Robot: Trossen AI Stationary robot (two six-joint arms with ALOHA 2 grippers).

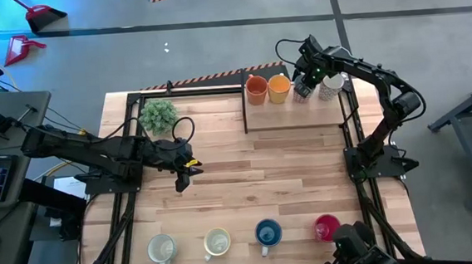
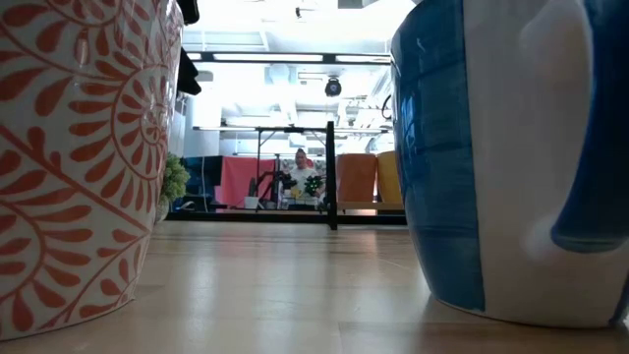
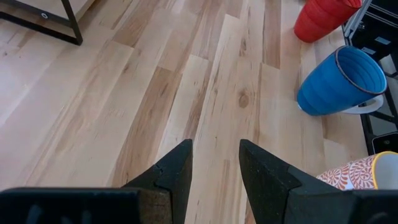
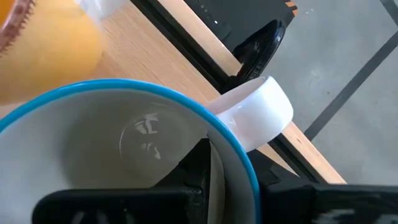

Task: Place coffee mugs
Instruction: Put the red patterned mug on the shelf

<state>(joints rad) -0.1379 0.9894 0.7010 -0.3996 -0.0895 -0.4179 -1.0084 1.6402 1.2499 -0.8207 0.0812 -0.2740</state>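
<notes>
The right gripper (image 1: 304, 87) clamps a blue-rimmed mug (image 4: 124, 149) by its rim, just beside the yellow mug (image 1: 279, 88) on the raised shelf (image 1: 293, 115). The grasp appears in hand; lifting comes next. The left gripper (image 3: 214, 171) hangs open, empty, well away from the shelf.

overhead, table-level, two wrist close-ups
</notes>
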